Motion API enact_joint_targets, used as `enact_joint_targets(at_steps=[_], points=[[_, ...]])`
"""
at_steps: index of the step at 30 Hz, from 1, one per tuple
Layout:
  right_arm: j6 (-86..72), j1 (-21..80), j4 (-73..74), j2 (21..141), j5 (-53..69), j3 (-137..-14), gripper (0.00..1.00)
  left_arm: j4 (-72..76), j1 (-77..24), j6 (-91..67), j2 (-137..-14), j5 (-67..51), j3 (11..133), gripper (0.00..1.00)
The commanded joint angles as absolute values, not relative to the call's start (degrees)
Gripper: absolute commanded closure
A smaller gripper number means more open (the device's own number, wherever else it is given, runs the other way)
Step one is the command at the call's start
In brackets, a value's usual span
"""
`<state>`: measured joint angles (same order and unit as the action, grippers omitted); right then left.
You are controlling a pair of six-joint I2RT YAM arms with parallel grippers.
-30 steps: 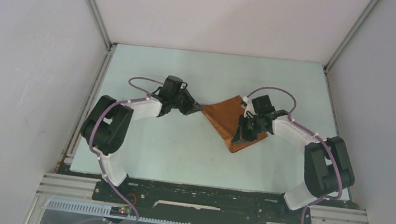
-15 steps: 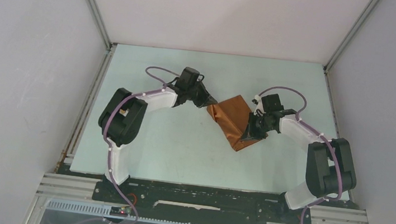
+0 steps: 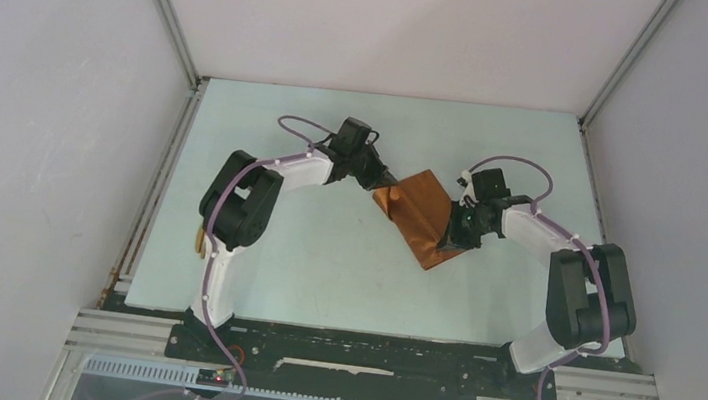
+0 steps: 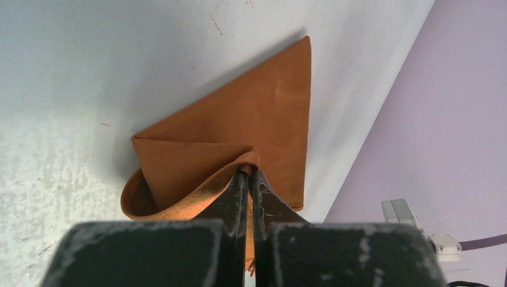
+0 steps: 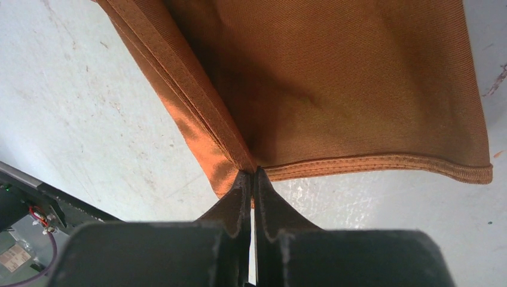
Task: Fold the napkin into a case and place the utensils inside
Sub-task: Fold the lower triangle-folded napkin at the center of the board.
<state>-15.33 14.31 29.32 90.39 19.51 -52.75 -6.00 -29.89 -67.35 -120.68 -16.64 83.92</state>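
Observation:
The rust-orange napkin [image 3: 419, 212] lies partly folded on the pale table, right of centre. My left gripper [image 3: 387, 182] is shut on its left corner and holds that corner lifted and curled over the rest of the cloth; in the left wrist view the tips [image 4: 250, 171] pinch the curled edge of the napkin [image 4: 263, 119]. My right gripper [image 3: 447, 237] is shut on the napkin's near right edge; in the right wrist view the tips [image 5: 252, 174] grip the layered hem of the napkin [image 5: 335, 78]. A sliver of the light-brown utensils [image 3: 199, 240] shows beside the left arm, mostly hidden.
The pale table [image 3: 322, 267] is walled by white panels on the left, back and right. The black base rail [image 3: 362, 357] runs along the near edge. Purple cables loop over both arms.
My left gripper has carried the napkin's left corner to the right and away, folding it over, so the cloth looks narrower. My right gripper shifted slightly right with its edge.

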Motion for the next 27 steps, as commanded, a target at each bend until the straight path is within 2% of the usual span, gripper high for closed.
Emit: enact_joint_targets(at_steps=[1,27], points=[[-14.7,13.6,29.7,92.1,18.3,-52.4,1.0,-6.7,-29.7,-65.7,-122.2,-15.5,87.8,1.0],[-14.0,13.6,29.6,95.0,15.6,-53.7,1.0,-7.8,-30.3,-64.5,-128.7,-16.4,94.4,1.0]])
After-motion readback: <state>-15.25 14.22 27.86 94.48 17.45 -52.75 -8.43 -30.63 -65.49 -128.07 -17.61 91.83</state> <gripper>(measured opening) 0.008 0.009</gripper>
